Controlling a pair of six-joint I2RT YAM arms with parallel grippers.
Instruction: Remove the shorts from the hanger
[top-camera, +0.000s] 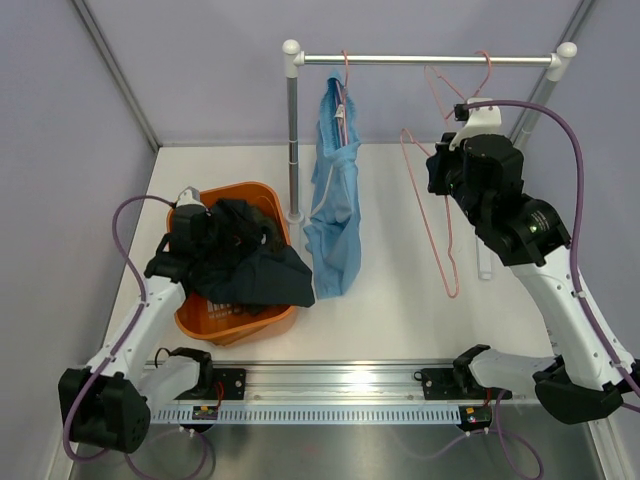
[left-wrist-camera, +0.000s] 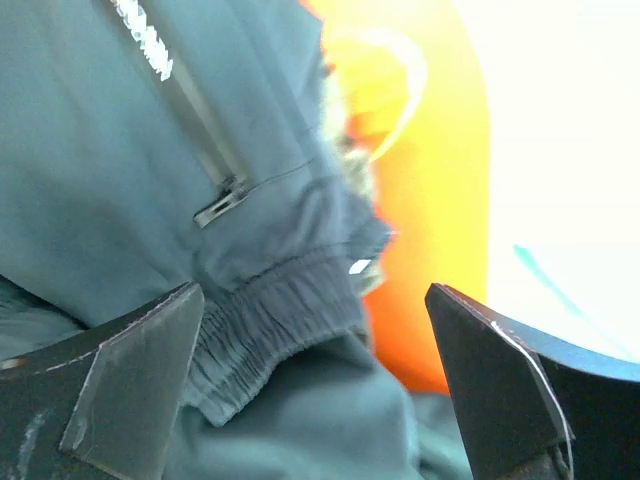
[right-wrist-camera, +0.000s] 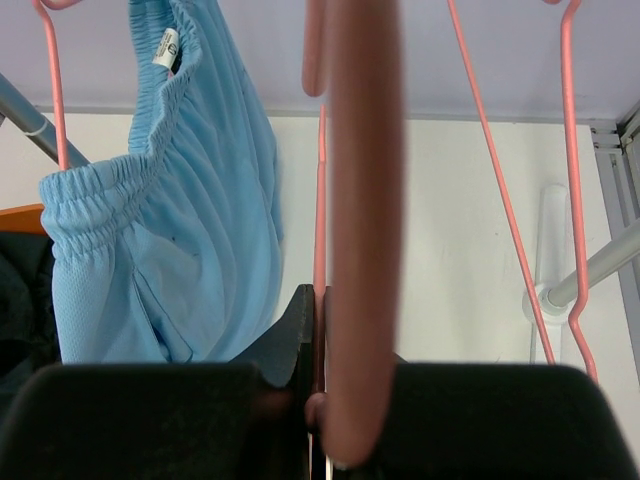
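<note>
The light blue shorts (top-camera: 335, 200) hang on a pink hanger from the rail (top-camera: 430, 60), and also show in the right wrist view (right-wrist-camera: 170, 260). A dark pile of shorts (top-camera: 250, 265) lies in the orange basket (top-camera: 215, 325); I cannot tell the navy pair from the olive pair. My left gripper (top-camera: 200, 240) is open right over that pile, with a dark elastic waistband (left-wrist-camera: 270, 320) between its fingers (left-wrist-camera: 130, 390). My right gripper (top-camera: 443, 172) is shut on the wire of an empty pink hanger (top-camera: 452, 288) below the rail; that wire sits between its closed jaws in the right wrist view (right-wrist-camera: 322, 300).
Another empty pink hanger (top-camera: 485, 70) hooks on the rail near its right end. The rail's left post (top-camera: 292, 140) stands beside the basket and the blue shorts. A metal track (top-camera: 340, 385) runs along the table's near edge.
</note>
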